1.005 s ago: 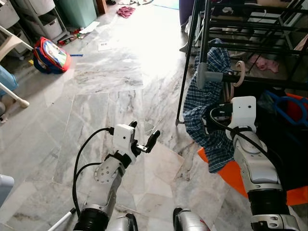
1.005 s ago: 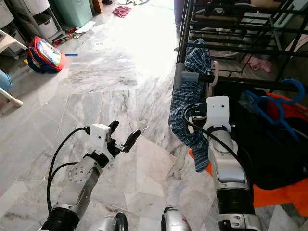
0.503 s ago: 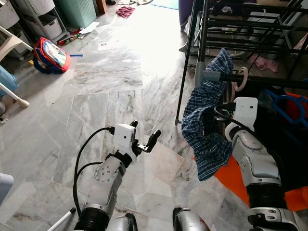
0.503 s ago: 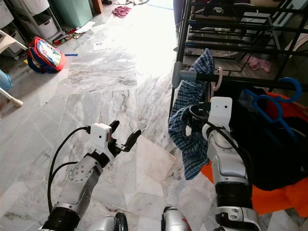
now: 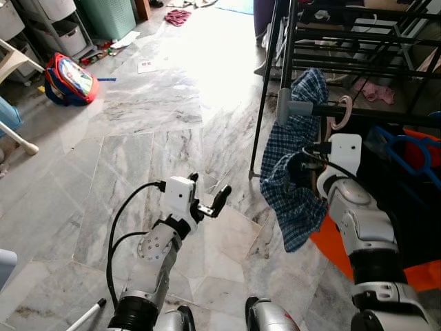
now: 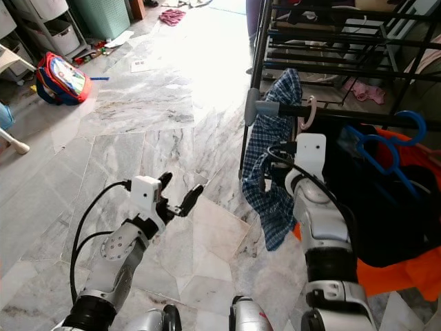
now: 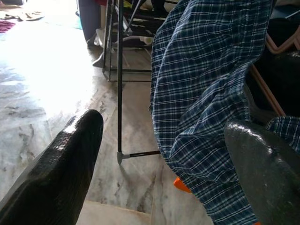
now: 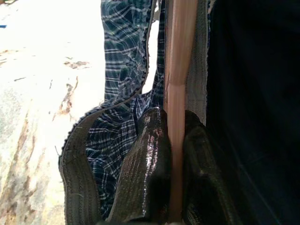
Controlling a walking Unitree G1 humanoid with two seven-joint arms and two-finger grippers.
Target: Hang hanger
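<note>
A red and blue backpack (image 5: 71, 77) lies on the marble floor (image 5: 158, 124) by white drawers (image 5: 52, 21). Pink cloth (image 5: 178, 16) lies farther off, paper (image 5: 148, 65) between.

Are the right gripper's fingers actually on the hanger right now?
Touching. The right wrist view shows both black fingers pressed against the tan hanger bar, with no gap on either side.

Blue-and-white plaid shirt (image 5: 298, 176), pale pink hanger (image 8: 176, 93), black drying rack (image 5: 358, 65), grey-veined white marble floor (image 5: 151, 117), red and blue backpack (image 5: 67, 78), orange basket (image 5: 413, 276), blue hangers (image 6: 386, 148)
</note>
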